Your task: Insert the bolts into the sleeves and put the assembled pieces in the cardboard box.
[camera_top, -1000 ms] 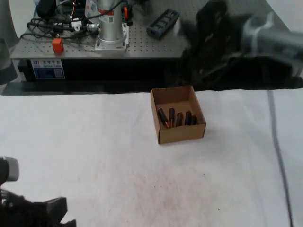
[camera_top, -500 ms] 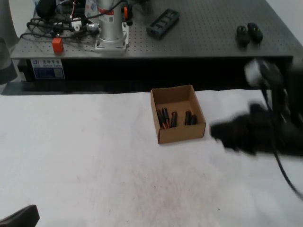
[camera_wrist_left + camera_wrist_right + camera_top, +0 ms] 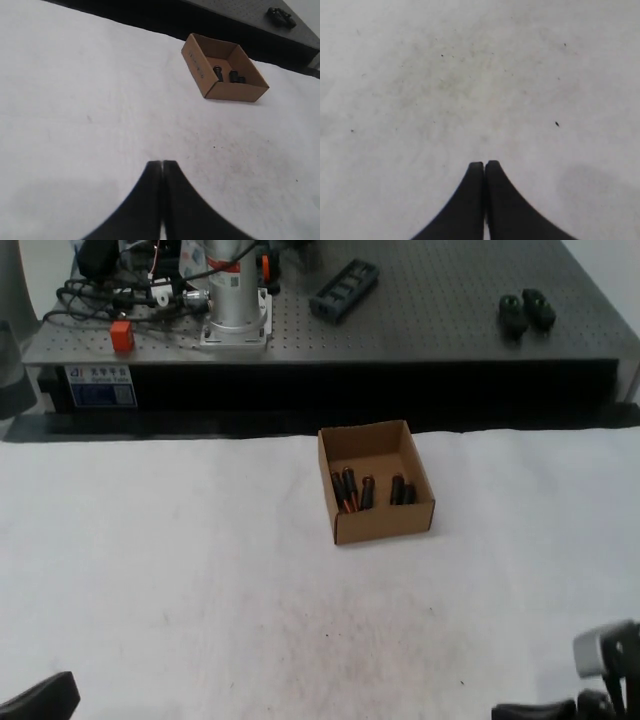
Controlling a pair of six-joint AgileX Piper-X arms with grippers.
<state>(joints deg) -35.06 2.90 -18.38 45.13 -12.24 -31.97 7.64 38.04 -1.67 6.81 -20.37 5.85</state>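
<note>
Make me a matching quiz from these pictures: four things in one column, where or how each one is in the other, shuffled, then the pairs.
1. cardboard box
2. assembled pieces
3. left gripper
4. orange block

A. shut, over the white cloth
B. on the perforated metal plate
C. lying inside the box
D. standing on the cloth, top open

Pairs: 1-D, 2-C, 3-A, 4-B

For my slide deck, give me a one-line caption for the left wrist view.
Shut left end effector over white cloth, with the cardboard box of assembled pieces beyond.
</note>
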